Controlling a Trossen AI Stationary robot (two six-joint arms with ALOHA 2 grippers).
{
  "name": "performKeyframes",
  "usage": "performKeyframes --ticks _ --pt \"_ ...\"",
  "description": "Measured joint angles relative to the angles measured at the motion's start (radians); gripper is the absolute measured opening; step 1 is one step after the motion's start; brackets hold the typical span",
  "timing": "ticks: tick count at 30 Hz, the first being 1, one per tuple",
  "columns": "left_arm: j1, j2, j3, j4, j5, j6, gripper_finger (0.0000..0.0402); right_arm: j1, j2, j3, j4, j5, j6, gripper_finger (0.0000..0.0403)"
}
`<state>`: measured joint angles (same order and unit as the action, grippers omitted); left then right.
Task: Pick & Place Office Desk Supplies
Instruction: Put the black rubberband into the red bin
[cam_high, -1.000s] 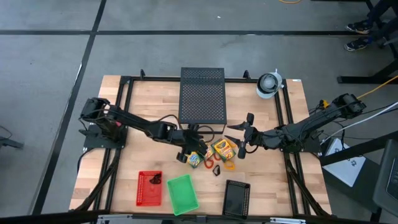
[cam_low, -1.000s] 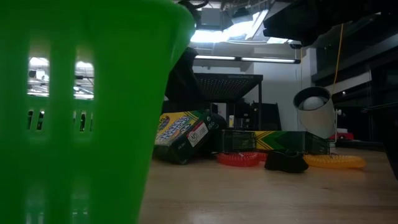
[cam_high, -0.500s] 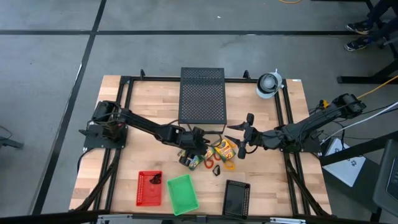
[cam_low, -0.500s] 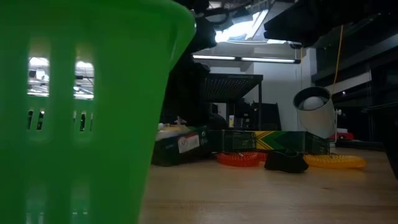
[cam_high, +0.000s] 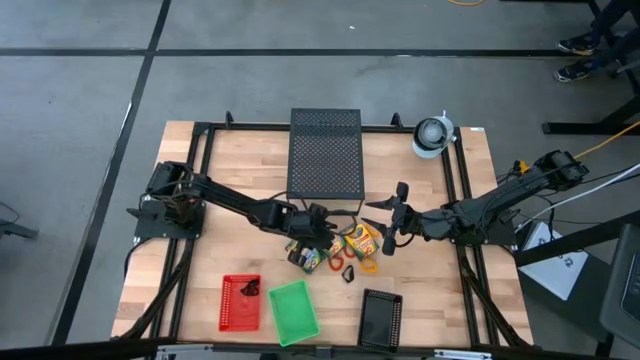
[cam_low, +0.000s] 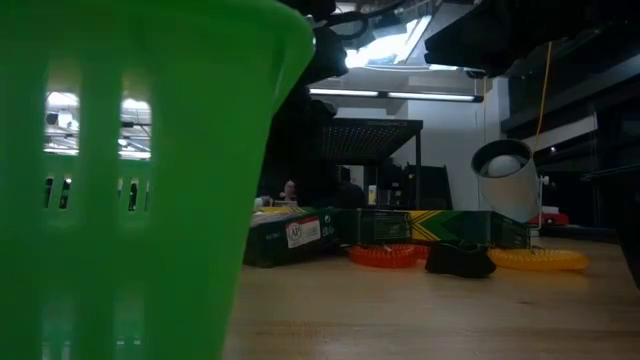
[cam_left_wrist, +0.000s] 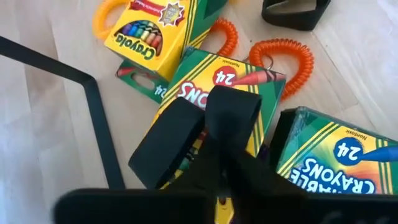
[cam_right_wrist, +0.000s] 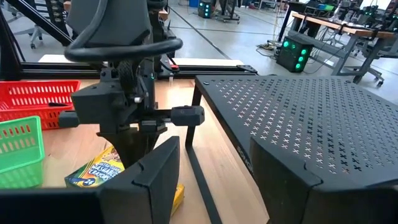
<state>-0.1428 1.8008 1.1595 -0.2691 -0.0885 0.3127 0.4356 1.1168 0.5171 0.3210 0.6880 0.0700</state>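
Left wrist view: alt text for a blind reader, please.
The left gripper is down on a yellow-and-green cardboard crayon box on the pale wooden table, fingers nearly together. Two more crayon boxes lie beside it, with orange coiled plastic rings and a small black clip beyond.

Two dark jointed arms with looping black cables; blocky matte-black fingers (cam_left_wrist: 231, 112).
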Motion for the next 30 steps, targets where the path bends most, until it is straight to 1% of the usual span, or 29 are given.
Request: performKeyframes --ticks 1,4,8,12,16,20,23,30 --pt "0.000 0.000 0.000 -0.005 0.000 -0.005 0.0009 0.000 0.000 0.000 0.000 0.000 0.000 0.0196" --pt "-0.001 -0.019 0.000 -0.040 0.001 -0.016 0.0008 0.000 0.000 0.000 0.000 0.000 0.000 0.0196" --pt "-0.012 -0.086 0.000 -0.094 0.000 -0.055 0.0004 0.000 0.000 0.000 0.000 0.000 0.000 0.0196" --pt "-0.049 -0.191 0.000 -0.129 0.009 -0.092 0.0004 0.000 0.000 0.000 -0.001 0.000 0.000 0.0196" --pt "-0.098 -0.307 0.000 -0.164 0.059 -0.152 0.0004 0.000 0.000 0.000 -0.004 0.000 0.000 0.0196" --pt "-0.159 -0.397 0.000 -0.267 0.111 -0.278 0.0004 0.000 0.000 0.000 -0.010 0.000 0.000 0.0196" --pt "-0.215 -0.432 -0.024 -0.318 0.116 -0.410 0.0004 0.000 0.000 0.000 -0.014 -0.005 0.000 0.0196" --pt "-0.361 -0.436 -0.116 -0.308 0.110 -0.711 0.0004 0.000 0.000 0.000 -0.015 -0.008 0.000 0.0196"
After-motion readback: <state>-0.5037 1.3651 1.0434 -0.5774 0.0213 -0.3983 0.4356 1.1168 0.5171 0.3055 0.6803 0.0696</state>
